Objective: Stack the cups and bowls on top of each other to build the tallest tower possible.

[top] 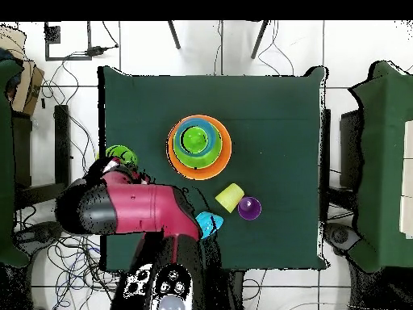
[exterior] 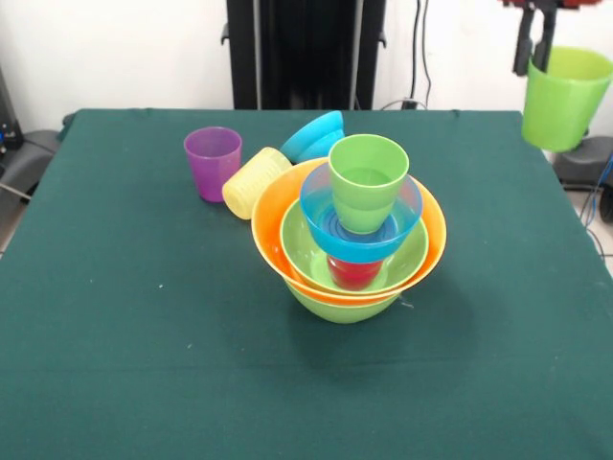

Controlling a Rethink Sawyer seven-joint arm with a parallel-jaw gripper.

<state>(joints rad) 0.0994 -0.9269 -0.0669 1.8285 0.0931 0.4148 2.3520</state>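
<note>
1. Front view: my gripper (exterior: 534, 43) is hanging at the picture's top right, near the edge of the green table (exterior: 144, 364), and its dark fingers are closing over the rim of a light green cup (exterior: 565, 96), one inside the wall and one outside.
2. I am holding that cup in the air, slightly tilted, mouth up, well apart from everything else.
3. The tower (exterior: 350, 240) is standing near the middle of the table. I am seeing, from the bottom, a lime green bowl (exterior: 340, 307), the large orange bowl (exterior: 278, 216), a second lime green bowl (exterior: 306, 254), a red cup (exterior: 354, 273), a blue bowl (exterior: 321, 206) and, on top, the other light green cup (exterior: 369, 177), upright.
4. Behind and to the picture's left of the tower, the purple cup (exterior: 213, 161) is standing upright, the ribbed pale yellow cup (exterior: 254, 182) is lying on its side just beside the orange bowl, and the second blue bowl (exterior: 314, 136) is tipped on its edge behind it.
5. Overhead view: my red and black arm (top: 141, 210) is reaching toward the table's left edge, and the held cup (top: 121, 153) is showing as a green ring just inside that edge.
6. The tower (top: 199, 145) is sitting near the table's centre, with the yellow cup (top: 229, 195), the purple cup (top: 249, 208) and the blue bowl (top: 211, 222) nearer my base.
</note>
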